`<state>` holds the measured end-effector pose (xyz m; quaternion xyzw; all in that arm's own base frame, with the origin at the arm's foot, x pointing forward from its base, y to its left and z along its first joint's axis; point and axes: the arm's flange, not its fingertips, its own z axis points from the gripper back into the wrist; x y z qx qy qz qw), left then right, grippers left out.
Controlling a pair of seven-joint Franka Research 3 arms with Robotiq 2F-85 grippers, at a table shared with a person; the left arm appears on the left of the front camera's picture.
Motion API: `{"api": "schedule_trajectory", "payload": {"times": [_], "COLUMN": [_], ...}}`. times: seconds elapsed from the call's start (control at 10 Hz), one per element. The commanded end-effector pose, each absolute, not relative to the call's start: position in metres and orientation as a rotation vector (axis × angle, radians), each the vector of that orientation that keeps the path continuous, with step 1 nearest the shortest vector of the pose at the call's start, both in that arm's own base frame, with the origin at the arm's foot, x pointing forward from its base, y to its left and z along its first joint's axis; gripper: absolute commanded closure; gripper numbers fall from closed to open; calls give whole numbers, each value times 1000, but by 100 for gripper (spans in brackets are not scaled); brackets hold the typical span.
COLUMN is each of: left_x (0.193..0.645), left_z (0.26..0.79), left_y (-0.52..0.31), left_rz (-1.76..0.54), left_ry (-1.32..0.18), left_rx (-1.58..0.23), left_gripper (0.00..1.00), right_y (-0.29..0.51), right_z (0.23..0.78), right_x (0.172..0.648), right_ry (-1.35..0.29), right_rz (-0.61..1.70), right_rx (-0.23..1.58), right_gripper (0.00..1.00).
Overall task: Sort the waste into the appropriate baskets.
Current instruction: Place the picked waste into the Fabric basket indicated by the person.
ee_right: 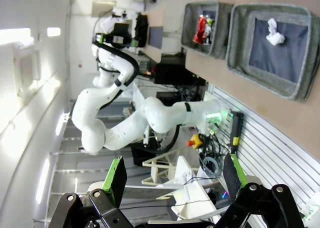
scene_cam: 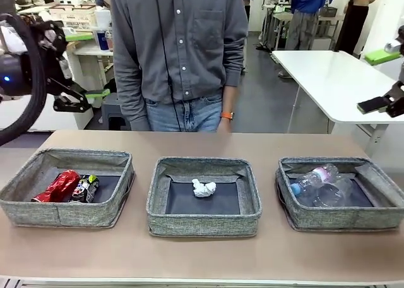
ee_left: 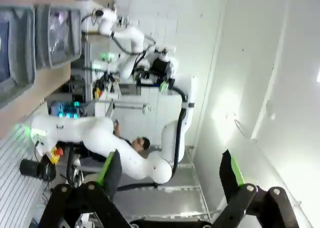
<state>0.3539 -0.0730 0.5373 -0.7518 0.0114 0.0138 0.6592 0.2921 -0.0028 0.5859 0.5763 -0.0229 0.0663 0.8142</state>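
Nearest my front camera, three grey baskets stand in a row on the table [scene_cam: 202,256]. I note the left basket [scene_cam: 66,209] holds the red can [scene_cam: 58,186] lying crushed, with the dark can [scene_cam: 85,188] touching it on its right. I see the paper ball [scene_cam: 203,187] alone on the floor of the middle basket [scene_cam: 203,220]. Clear plastic bottles [scene_cam: 319,182] lie in the right basket [scene_cam: 338,215], one with a blue cap. Beyond the table a person [scene_cam: 180,54] stands, arms hanging. I find the left gripper [ee_left: 167,175] raised off to the table's side, fingers wide apart, holding nothing. My right gripper [ee_right: 175,177] likewise sits high, pads apart and empty.
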Motion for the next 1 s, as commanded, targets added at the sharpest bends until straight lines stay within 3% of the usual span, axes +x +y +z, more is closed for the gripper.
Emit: {"api": "schedule_trajectory", "payload": {"times": [0.0,0.9], "left_x": [347,347], "left_z": [567,567], "left_y": [-72,-72], "left_rz": [79,79], "left_ry": [-95,-95], "left_rx": [-1696,-1696], "left_gripper": [0,0], "right_y": [-1,-1], "right_z": [587,587], "right_x": [294,294], "right_ry": [-64,-64], "right_rz": [140,140], "right_rx": [1234,1234], "right_gripper": [0,0]}}
